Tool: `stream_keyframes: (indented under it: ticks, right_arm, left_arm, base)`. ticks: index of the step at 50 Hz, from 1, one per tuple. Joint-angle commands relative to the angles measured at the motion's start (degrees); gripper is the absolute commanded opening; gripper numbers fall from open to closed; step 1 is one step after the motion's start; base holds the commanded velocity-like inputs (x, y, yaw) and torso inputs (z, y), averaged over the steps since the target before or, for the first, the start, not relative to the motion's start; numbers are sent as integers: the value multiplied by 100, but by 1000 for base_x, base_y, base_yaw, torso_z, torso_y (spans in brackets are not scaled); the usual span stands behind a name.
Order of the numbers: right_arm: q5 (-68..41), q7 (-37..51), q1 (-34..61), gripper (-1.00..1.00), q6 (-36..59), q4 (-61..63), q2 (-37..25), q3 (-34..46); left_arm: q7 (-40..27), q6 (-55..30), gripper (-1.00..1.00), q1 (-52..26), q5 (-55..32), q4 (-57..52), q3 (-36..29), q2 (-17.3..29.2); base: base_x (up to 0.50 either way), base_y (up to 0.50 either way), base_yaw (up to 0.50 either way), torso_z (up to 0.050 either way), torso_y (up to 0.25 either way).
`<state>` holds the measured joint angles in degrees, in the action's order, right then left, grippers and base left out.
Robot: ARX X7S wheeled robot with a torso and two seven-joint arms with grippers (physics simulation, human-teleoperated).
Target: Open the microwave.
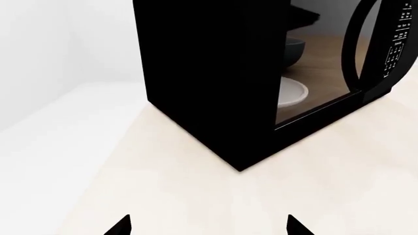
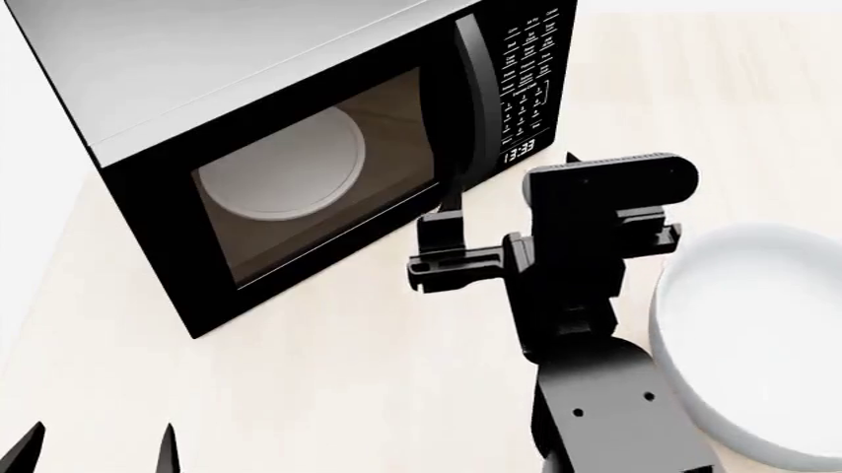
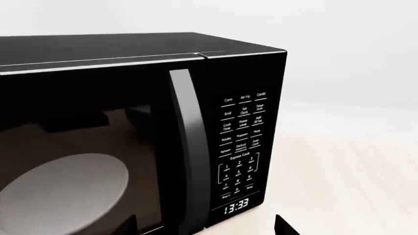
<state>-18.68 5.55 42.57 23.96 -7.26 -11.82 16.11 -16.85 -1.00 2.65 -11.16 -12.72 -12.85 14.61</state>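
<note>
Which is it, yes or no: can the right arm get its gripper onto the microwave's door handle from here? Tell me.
Probably yes. The right gripper sits open just in front of the handle on the closed microwave, with nothing between them. The white bowl lies off to the side, clear of that path.

You can't read the microwave keypad in head view; right hand fingertips partly hidden near handle; bowl cropped.
</note>
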Motion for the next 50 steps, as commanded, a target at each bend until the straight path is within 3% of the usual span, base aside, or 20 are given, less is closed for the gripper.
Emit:
stream_keyframes:
  ticks: [1, 50]
  right_arm:
    - [18, -83, 453, 100, 39, -522, 94, 88]
    - [287, -346, 1822, 100, -1230, -3697, 675, 371]
  left_arm:
    - [-33, 9, 100, 6, -6, -5, -34, 19]
    - [-167, -14, 100, -12, -97, -53, -75, 136]
  base:
    - [0, 0, 0, 0, 0]
    - [0, 0, 0, 0, 0]
